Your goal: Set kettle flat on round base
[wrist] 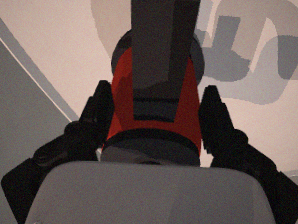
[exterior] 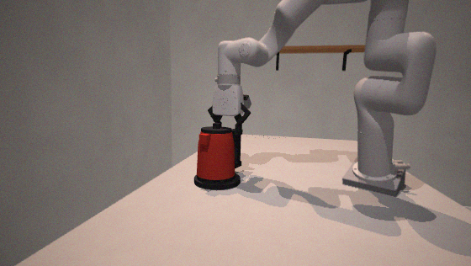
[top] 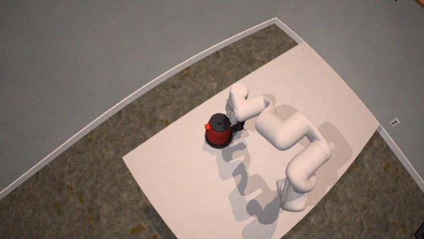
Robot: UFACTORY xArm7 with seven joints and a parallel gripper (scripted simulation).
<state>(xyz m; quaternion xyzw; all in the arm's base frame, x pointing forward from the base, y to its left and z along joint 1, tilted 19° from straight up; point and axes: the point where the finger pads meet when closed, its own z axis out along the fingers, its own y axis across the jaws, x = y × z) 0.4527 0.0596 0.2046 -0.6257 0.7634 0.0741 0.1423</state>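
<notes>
The red kettle (top: 218, 133) (exterior: 215, 156) (wrist: 189, 106) with a black lid stands upright on its round black base (top: 212, 144) (exterior: 216, 184), near the table's left edge. Its black handle bar (exterior: 238, 147) (wrist: 162, 50) faces the arm. My gripper (top: 238, 126) (exterior: 227, 126) (wrist: 156, 96) is open. Its fingers stand on either side of the top of the handle, with gaps showing in the wrist view, and hold nothing. The stud of the base is hidden under the kettle.
The white table (top: 182, 181) (exterior: 252, 227) ends close to the left of the kettle. The arm's mount (exterior: 376, 177) stands at the right. A wooden rail (exterior: 320, 49) hangs on the back wall.
</notes>
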